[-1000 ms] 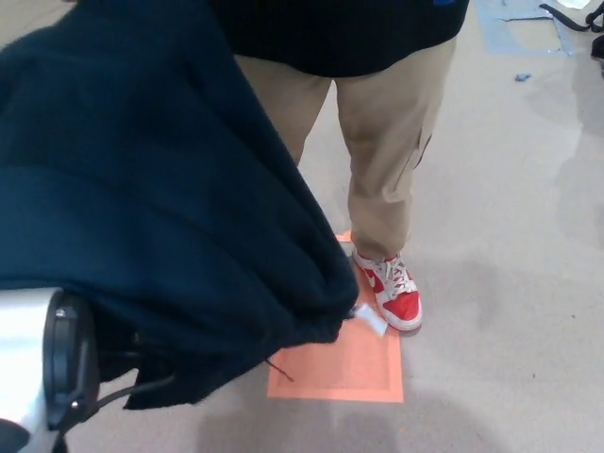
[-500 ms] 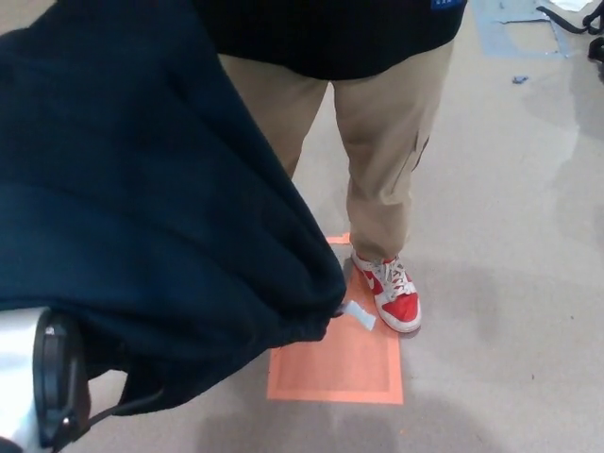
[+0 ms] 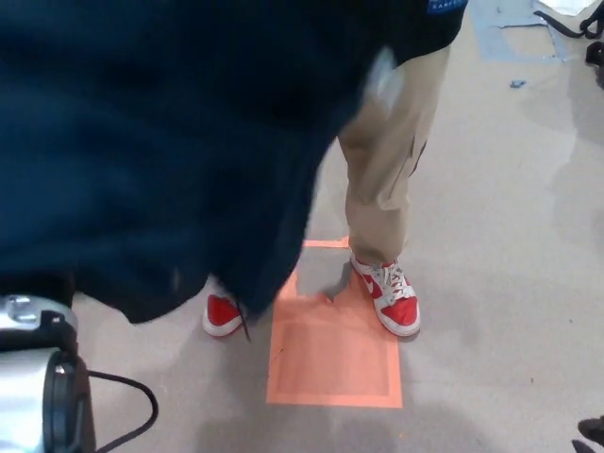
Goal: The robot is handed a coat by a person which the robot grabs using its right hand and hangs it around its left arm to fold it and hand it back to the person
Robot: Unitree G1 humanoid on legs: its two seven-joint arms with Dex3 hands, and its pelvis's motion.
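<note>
Now, low at far left, silver-and-black left forearm (image 3: 38, 377) poking out; left hand hidden under cloth, state impossible to tell. Hanging right over it, dark navy cloth coat (image 3: 160, 142), blurred, long axis sprawling rightward to tan trousers (image 3: 392, 160) above 2 red-and-white trainers (image 3: 392, 297). Bottom right, black sliver, probably right hand (image 3: 592, 436), well apart from the coat, grip unreadable.

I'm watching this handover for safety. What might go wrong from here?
The coat fills the upper left of the head view and is blurred, so the robot may misjudge its next move. Its lower edge hangs just above the cable on the left arm and might snag there. If it slips, it could land on the person's shoes by the orange floor mark.
</note>
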